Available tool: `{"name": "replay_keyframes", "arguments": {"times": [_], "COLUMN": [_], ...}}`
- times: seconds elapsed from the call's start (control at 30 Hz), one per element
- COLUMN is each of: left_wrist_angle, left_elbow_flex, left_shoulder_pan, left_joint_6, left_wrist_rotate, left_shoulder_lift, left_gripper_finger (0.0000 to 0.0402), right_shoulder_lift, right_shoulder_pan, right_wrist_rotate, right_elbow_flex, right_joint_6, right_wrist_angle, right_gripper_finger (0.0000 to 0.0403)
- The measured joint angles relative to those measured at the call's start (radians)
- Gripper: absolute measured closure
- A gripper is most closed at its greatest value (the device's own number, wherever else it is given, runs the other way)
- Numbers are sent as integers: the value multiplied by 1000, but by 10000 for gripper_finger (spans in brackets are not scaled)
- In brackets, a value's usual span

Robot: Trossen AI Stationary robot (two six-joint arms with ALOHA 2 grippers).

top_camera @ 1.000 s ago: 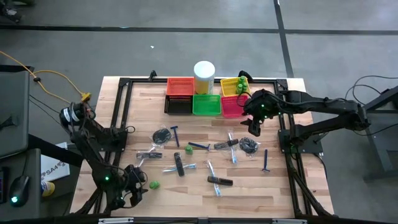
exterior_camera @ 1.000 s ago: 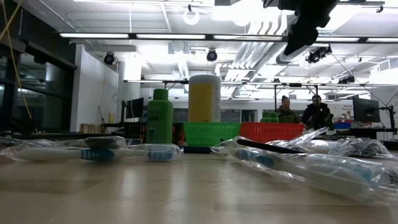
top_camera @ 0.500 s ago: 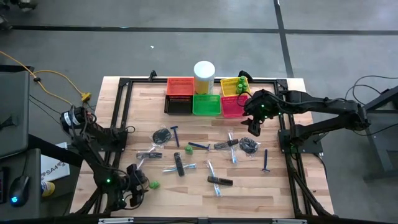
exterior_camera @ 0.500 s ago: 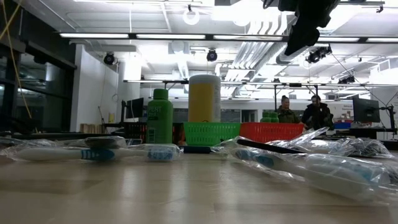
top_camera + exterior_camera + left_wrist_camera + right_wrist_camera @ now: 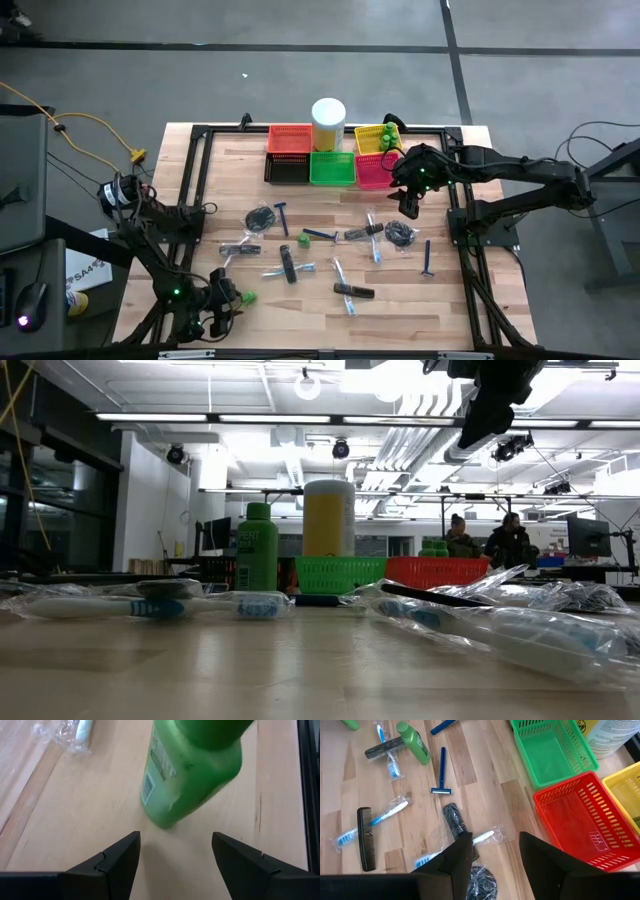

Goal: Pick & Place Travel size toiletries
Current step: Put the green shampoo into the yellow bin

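Bottle work first: the green bottle (image 5: 243, 297) stands upright on the table (image 5: 300, 320), just beside my left gripper (image 5: 222, 300) at its three o'clock in the high view. In the left wrist view that bottle (image 5: 195, 770) sits just ahead of the gripper (image 5: 175, 860). Its fingers (image 5: 115, 862) are spread wide with nothing between them.

My right gripper (image 5: 410, 205) hangs above the table at five o'clock from the pink basket (image 5: 372, 172). Its fingers (image 5: 452, 865) stand apart and grip nothing. One coiled bundle (image 5: 401, 234) lies near it, at six o'clock.

Counting from the high view:
- a second green bottle (image 5: 304, 241) on the boards
- three blue razors (image 5: 283, 217)
- four black sticks (image 5: 355, 291)
- two coiled bundles, the other (image 5: 261, 217) at nine o'clock of the spread
- several wrapped toothbrushes (image 5: 338, 272), whose number I cannot tell
- five baskets at twelve o'clock beside one white cylinder (image 5: 328, 122)

The yellow basket (image 5: 368, 146) holds some green lumps (image 5: 385, 135).
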Motion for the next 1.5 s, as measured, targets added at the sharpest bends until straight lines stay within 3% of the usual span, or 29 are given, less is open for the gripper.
{"name": "replay_keyframes", "arguments": {"times": [0.87, 1.2, 1.5], "left_wrist_angle": [-2, 12, 22], "left_elbow_flex": [0, 0, 0], "left_shoulder_pan": [12, 112, 113], "left_joint_6": [-11, 23, 15], "left_wrist_rotate": [-153, -54, -104], "left_shoulder_lift": [-1, -1, -2], "left_gripper_finger": [156, 156, 170], "right_shoulder_lift": [0, 0, 0], "right_shoulder_pan": [0, 0, 0], "right_wrist_rotate": [26, 26, 27], "right_elbow_flex": [0, 0, 0], "right_joint_6": [10, 17, 21], "right_wrist_angle": [0, 0, 0], "right_gripper_finger": [254, 254, 254]}}
